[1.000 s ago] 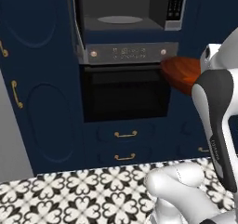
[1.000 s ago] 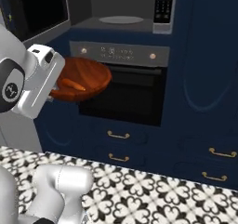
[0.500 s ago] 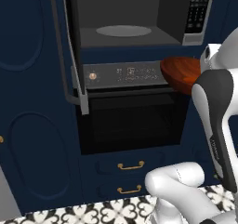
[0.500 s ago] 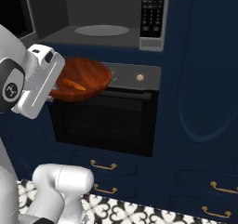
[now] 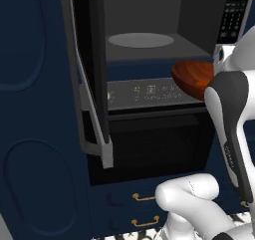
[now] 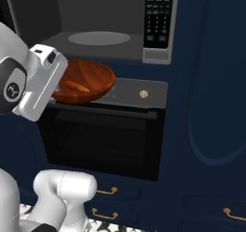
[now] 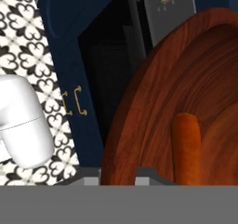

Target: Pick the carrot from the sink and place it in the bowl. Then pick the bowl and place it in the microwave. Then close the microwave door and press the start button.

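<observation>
A dark navy cabinet wall with a built-in microwave (image 6: pixel 101 29) and a black oven (image 6: pixel 103 139) below filled the background. The gripper (image 7: pixel 119 174) pinched the rim of the wide, glossy reddish-brown wooden bowl (image 6: pixel 86 81), held level before the oven's control strip, below the open microwave cavity. The thin orange carrot (image 6: pixel 77 86) lay inside the bowl. The grey-framed microwave door (image 5: pixel 92 79) stood swung open at left.
</observation>
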{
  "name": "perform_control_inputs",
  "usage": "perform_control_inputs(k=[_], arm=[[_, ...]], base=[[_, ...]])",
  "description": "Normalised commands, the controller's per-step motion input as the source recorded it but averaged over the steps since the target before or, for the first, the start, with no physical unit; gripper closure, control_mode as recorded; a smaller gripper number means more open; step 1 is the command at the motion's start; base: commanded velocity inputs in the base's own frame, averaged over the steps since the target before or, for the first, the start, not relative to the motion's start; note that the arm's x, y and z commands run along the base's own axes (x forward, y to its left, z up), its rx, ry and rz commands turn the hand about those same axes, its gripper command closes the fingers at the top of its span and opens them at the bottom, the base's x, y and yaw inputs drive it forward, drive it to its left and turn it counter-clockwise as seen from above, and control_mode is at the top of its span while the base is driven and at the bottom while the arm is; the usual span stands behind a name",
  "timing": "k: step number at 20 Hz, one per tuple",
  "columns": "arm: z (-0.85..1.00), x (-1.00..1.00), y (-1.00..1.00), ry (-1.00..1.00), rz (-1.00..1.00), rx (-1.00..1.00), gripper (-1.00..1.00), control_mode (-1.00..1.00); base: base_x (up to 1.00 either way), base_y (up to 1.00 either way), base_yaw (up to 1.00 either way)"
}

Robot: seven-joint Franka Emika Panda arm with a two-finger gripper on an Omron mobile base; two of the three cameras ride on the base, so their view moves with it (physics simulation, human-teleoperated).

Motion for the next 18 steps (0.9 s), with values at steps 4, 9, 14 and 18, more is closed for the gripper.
perform_control_inputs(k=[4,9,14,18], arm=[[0.0,0.0,0.0,0.0,0.0,0.0,1.0,1.0],[0.0,0.0,0.0,0.0,0.0,0.0,1.0,1.0],[0.44,0.51,-0.06,-0.07,0.01,0.1,1.0,-1.0],[0.66,1.0,0.0,-0.14,0.18,0.13,1.0,-1.0]], base=[[-0.17,0.01,-0.02],[0.0,-0.12,-0.01],[0.04,-0.02,0.0],[0.0,0.0,0.0]])
